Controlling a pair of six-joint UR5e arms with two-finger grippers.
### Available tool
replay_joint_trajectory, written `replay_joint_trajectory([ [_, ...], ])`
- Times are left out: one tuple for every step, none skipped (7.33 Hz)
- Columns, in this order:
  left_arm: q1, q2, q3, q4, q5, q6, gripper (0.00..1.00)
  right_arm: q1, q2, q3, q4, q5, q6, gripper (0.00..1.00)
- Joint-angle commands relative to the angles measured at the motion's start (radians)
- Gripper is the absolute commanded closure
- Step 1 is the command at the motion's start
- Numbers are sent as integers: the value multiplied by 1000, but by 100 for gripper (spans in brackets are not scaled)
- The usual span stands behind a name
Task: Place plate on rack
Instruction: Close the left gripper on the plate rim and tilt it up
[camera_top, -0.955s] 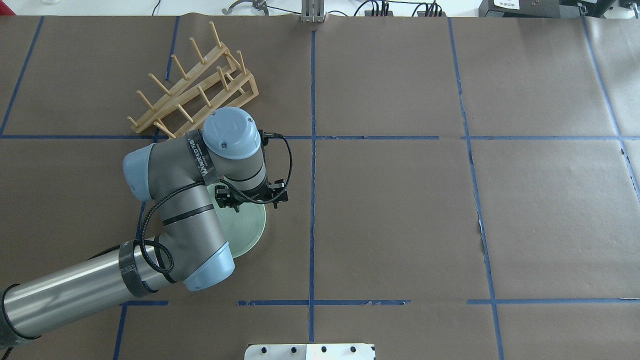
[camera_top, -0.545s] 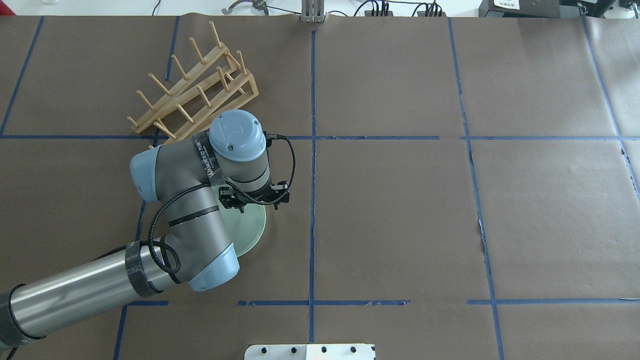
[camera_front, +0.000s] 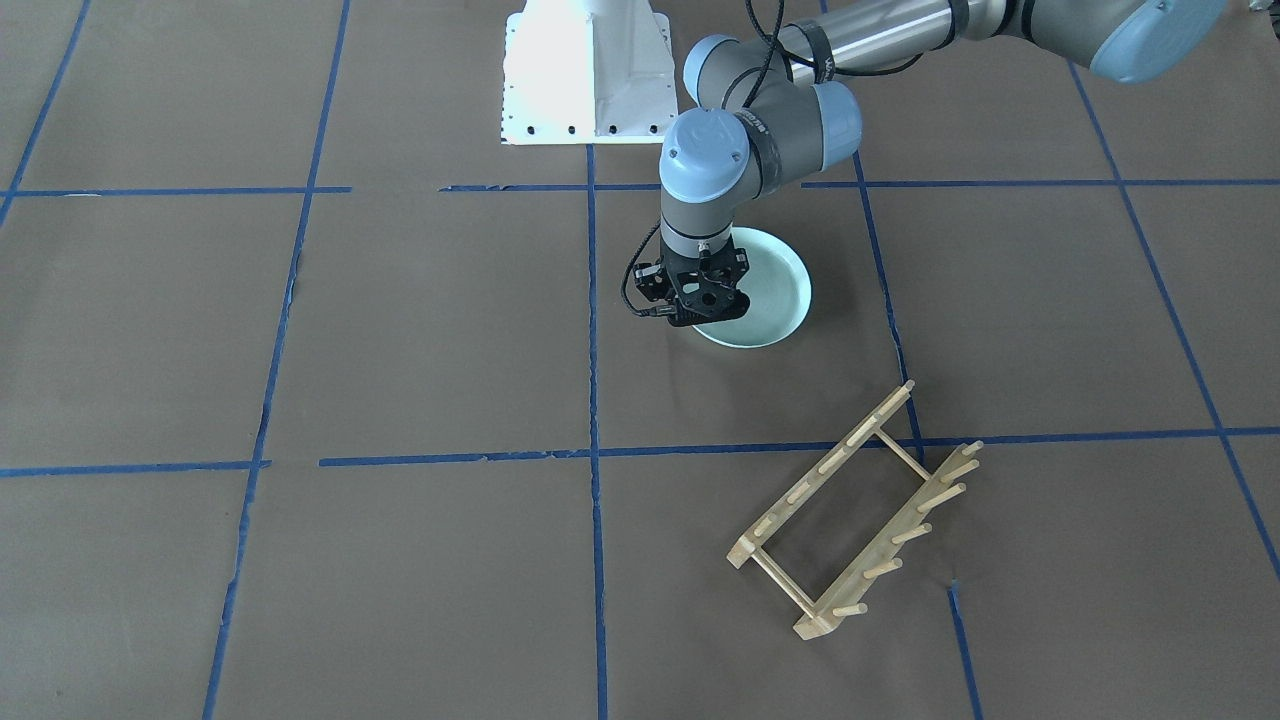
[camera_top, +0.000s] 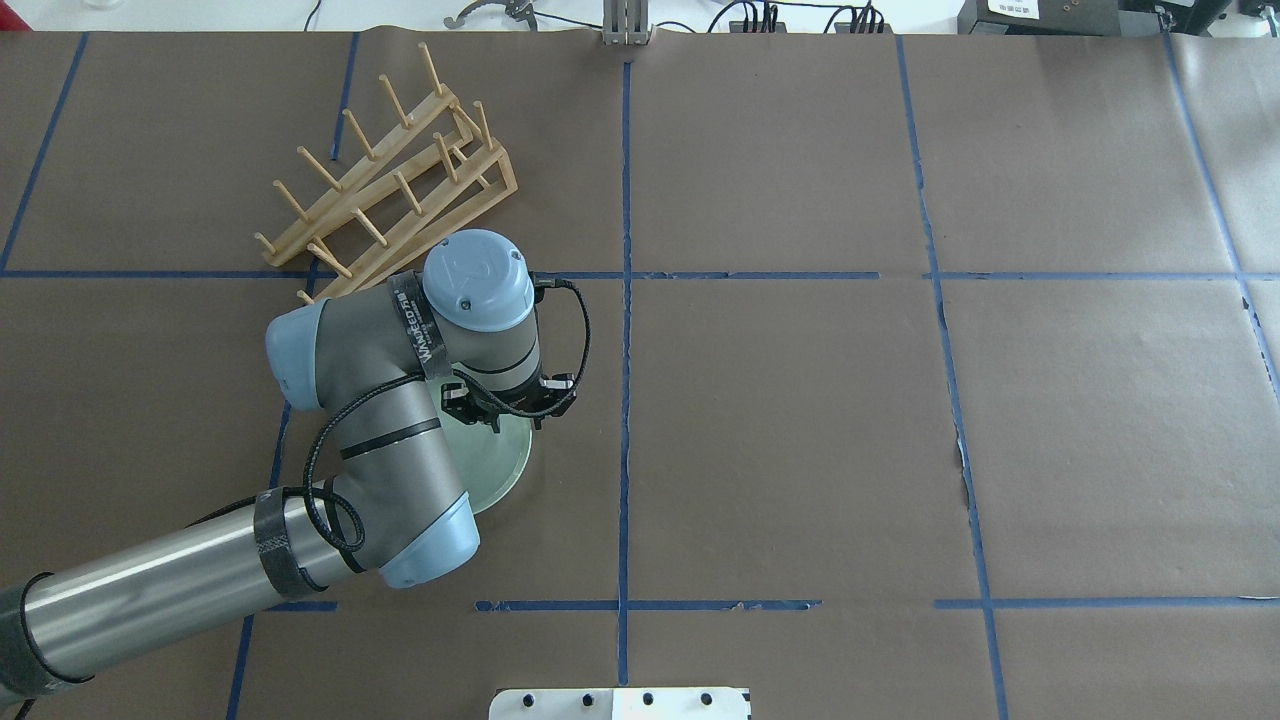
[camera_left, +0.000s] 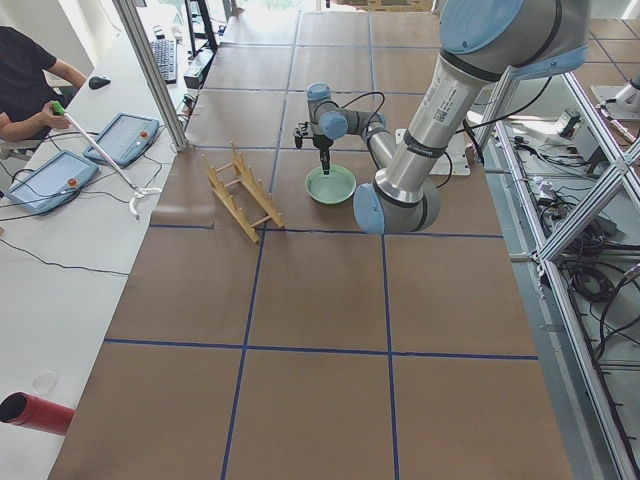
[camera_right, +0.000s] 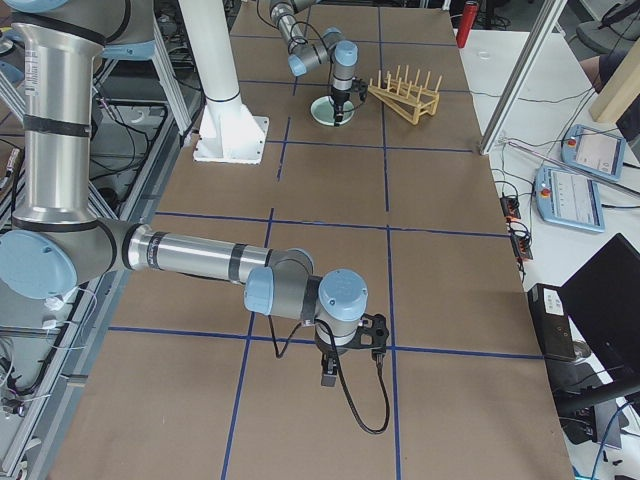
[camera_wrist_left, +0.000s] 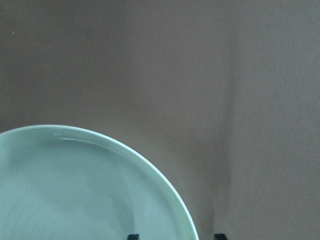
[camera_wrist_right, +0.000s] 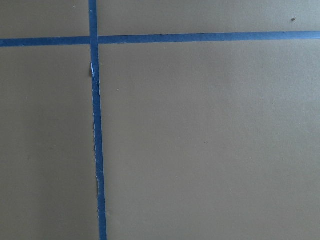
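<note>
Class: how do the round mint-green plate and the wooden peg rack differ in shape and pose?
The round pale mint-green plate is one solid disc; the light wooden dish rack is an open frame of rails and pegs. The plate lies flat and low; the rack's pegs stick upward. Both rest on the brown table.

Table (camera_top: 800, 420) covered in brown paper, blue tape grid (camera_top: 624, 180) across it. White mounting base (camera_front: 585, 80) at one edge. Two teach pendants (camera_left: 123, 138) on side bench (camera_left: 60, 300) (operator (camera_left: 25, 80) seated there).
</note>
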Motion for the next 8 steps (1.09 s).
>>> replay_joint_trajectory([
  [6,-1,4,0,-2,0,75,0,0,0,0,0,0,0],
  [8,-3,6,0,-3,0,96,0,0,0,0,0,0,0],
  [6,-4,-1,2,-6,-4,100,0,0,0,0,0,0,0],
  [5,-4,-4,2,-8,-8,100,0,0,0,0,0,0,0],
  [-43,-6,-67,5,-11,-12,100,0,0,-2,0,0,0,0],
  [-87,2,-141,-13,-9,-77,100,0,0,-2,0,0,0,0],
  [-150,6,-193,-99,-14,-140,100,0,0,0,0,0,0,0],
  [-234,29,-229,-185,-75,-181,100,0,0,0,0,0,0,0],
])
